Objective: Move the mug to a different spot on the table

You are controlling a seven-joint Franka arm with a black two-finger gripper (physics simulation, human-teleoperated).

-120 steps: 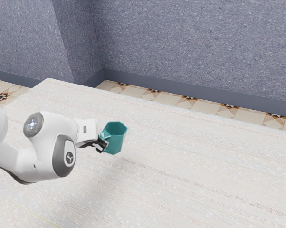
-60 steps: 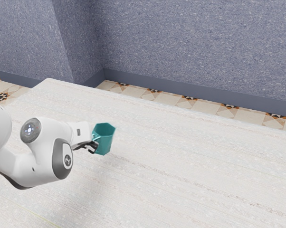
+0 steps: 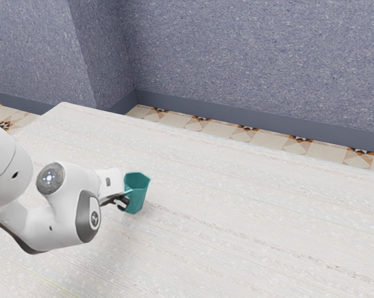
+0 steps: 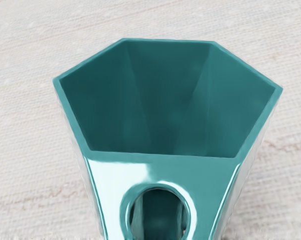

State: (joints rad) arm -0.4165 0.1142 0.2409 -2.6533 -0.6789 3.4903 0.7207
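the gripper (image 3: 120,200) is clamped on the teal mug (image 3: 136,192), low over the table (image 3: 255,205), so lifting looks done; setting it down and releasing remain.

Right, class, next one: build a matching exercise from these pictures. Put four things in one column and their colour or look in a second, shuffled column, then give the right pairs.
Things
1. mug
2. table
3. wall
4. floor

Looks
A. blue-grey, speckled
B. teal, six-sided
C. tan tiles with dark star patterns
D. pale, with fine grain lines

Pairs: 1-B, 2-D, 3-A, 4-C
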